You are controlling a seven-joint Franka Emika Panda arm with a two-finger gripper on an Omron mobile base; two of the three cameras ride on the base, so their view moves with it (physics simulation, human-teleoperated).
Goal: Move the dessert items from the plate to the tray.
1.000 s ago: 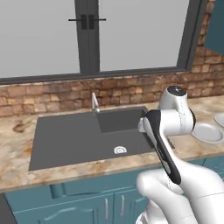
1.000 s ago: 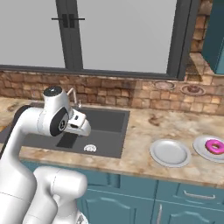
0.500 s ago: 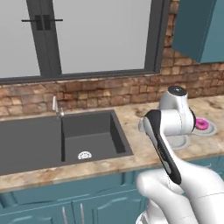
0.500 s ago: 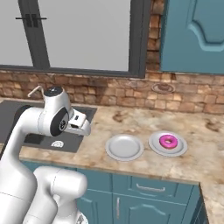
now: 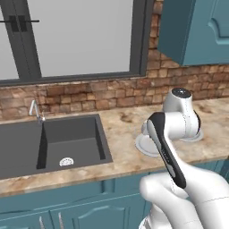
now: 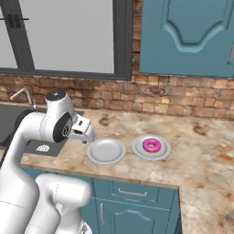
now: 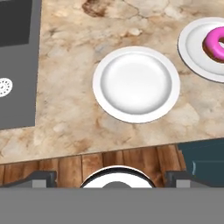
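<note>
The pink-iced ring doughnut (image 6: 151, 145) (image 7: 214, 42) lies on a round pale grey plate (image 6: 162, 152) (image 7: 192, 46) on the marble counter. A second, bare pale plate (image 6: 106, 151) (image 7: 136, 84) sits just to its left. My gripper (image 6: 86, 137) hangs above the counter's front edge, left of the bare plate and well apart from the doughnut. In the hand view its dark fingertips (image 7: 41, 177) stand wide apart with nothing between them. My arm hides most of the plates in the left base view. The dark blue tray is out of view.
A dark sink (image 5: 53, 143) (image 7: 17, 65) with a tap (image 5: 35, 109) lies to the left. A brick wall and window run behind the counter, teal wall cabinets (image 6: 183, 36) hang above it, and teal drawers (image 6: 132, 196) sit below it.
The base has driven to the right, so the whole scene slid left: the sink moved towards the left edge and both plates came nearer the middle. The arm keeps its pose.
</note>
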